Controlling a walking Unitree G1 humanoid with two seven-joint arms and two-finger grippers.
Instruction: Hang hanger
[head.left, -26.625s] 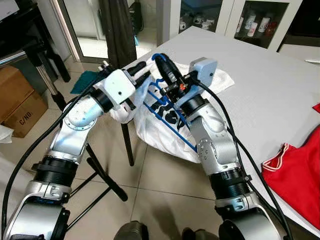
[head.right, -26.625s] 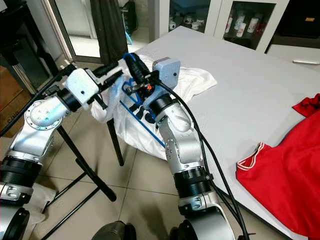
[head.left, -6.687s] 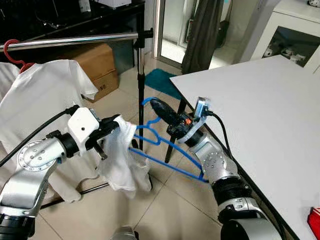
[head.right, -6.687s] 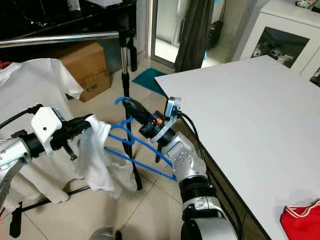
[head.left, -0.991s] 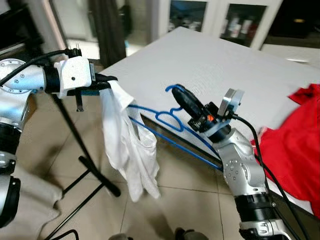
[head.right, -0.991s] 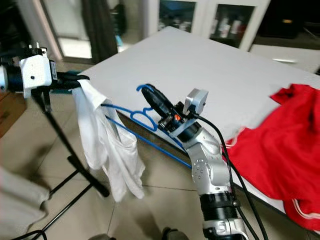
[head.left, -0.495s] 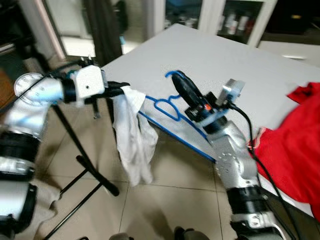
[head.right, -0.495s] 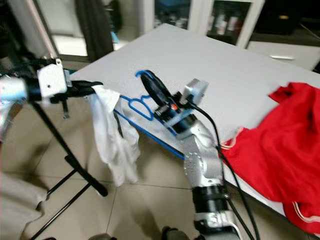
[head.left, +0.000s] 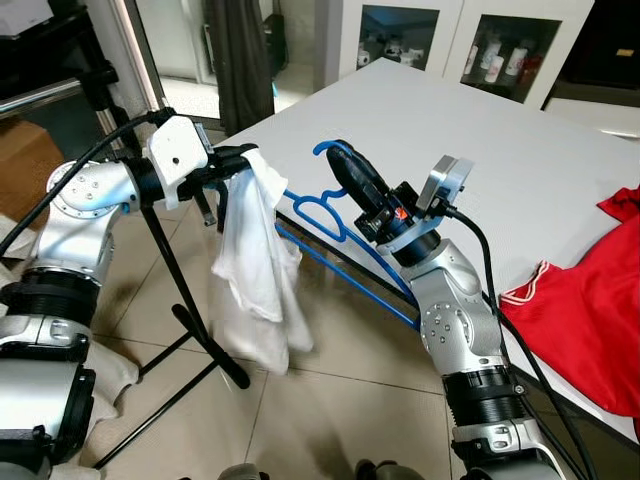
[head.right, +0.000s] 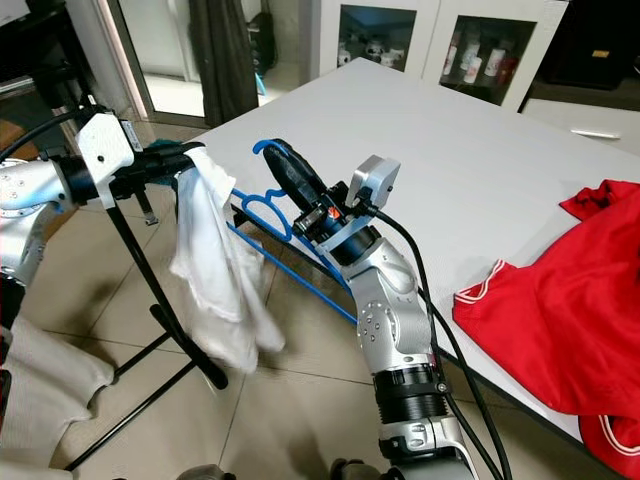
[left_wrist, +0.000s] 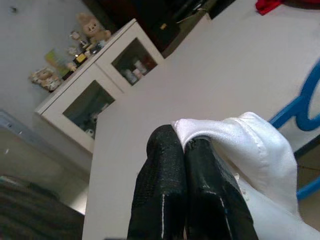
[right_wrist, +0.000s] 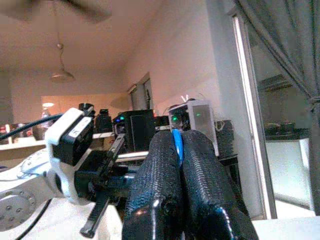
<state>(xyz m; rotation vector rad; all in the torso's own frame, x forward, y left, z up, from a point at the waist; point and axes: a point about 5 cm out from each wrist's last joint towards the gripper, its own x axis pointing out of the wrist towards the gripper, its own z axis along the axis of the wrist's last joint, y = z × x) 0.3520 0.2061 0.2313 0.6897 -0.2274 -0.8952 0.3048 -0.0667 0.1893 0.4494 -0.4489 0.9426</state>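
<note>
My left gripper (head.left: 238, 160) is shut on a bunched edge of a white shirt (head.left: 255, 270), which hangs limp from it over the tiled floor beside the table corner. The left wrist view has the two fingers (left_wrist: 165, 170) pressed together on the white cloth (left_wrist: 250, 145). My right gripper (head.left: 338, 160) is shut on the neck of a blue hanger (head.left: 345, 255). The hanger's hook (head.left: 320, 150) curls just past the fingertips, and its bars slope down towards my right forearm. The shirt hangs just left of the hanger, overlapping its left end. The blue wire (right_wrist: 176, 142) sits between the right fingers.
A white table (head.left: 480, 130) runs to the right, with a red garment (head.left: 590, 320) on its near right edge. A black stand (head.left: 190, 310) with splayed legs is under my left arm. A dark curtain (head.left: 240, 60), glass cabinets (head.left: 440, 40) and a cardboard box (head.left: 25, 160) stand behind.
The view has swung and steadied on the table corner. My left gripper has brought the shirt closer to the hanger's hook. Both grips are unchanged.
</note>
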